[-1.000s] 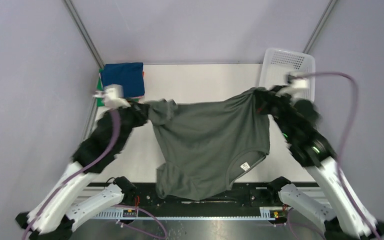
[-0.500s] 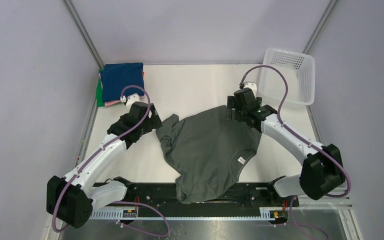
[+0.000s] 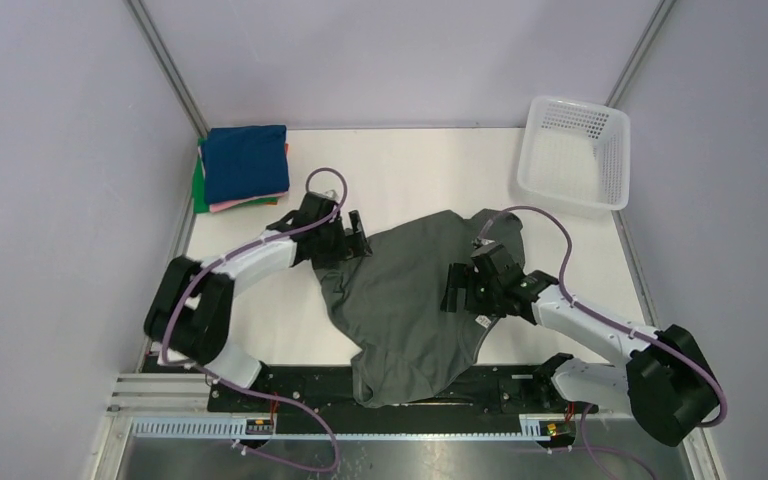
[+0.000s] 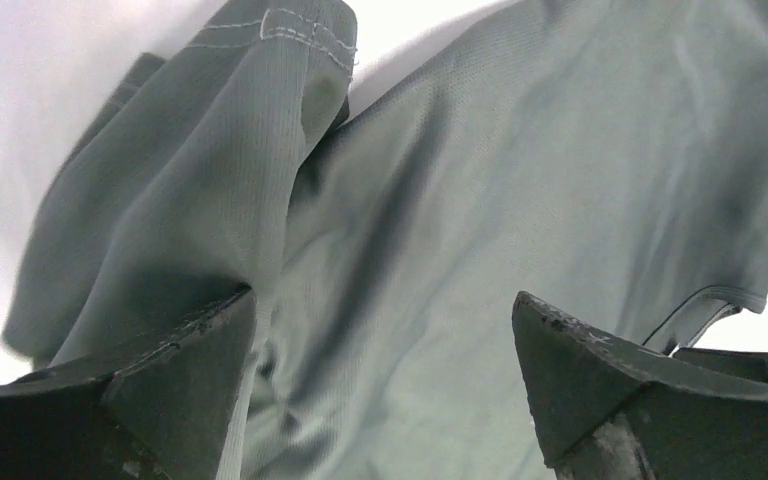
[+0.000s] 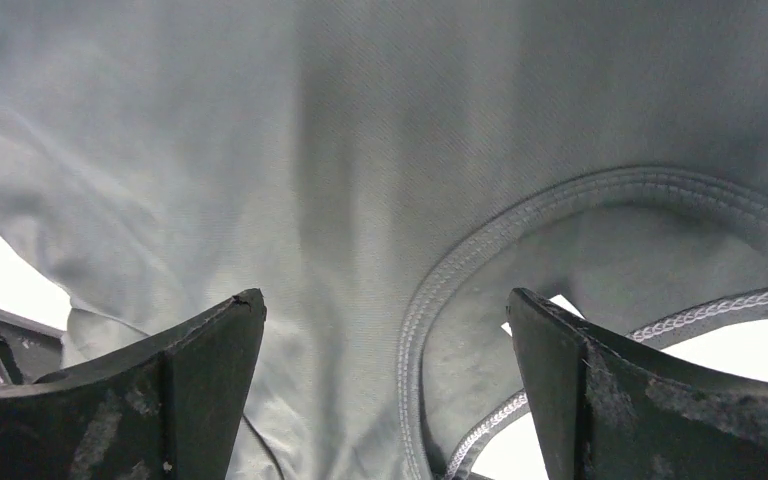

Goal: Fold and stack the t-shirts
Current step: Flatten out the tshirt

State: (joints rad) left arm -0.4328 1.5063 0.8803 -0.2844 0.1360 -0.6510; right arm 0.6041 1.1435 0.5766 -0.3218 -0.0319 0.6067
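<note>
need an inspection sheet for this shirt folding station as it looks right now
surface: white table top, with a black rail along the near edge
job's things: dark grey-green cloth t-shirt lies rumpled and unfolded mid-table, one end draped over the near edge; folded navy blue t-shirt tops a stack at the far left corner, pink and green edges showing
clutter: white plastic mesh basket at the far right corner
hands: left hand open above a sleeve; right hand open above the collar; neither holds cloth
cables: purple cables loop off both wrists; no snag seen
surroundings: grey wall panels, metal corner posts
</note>
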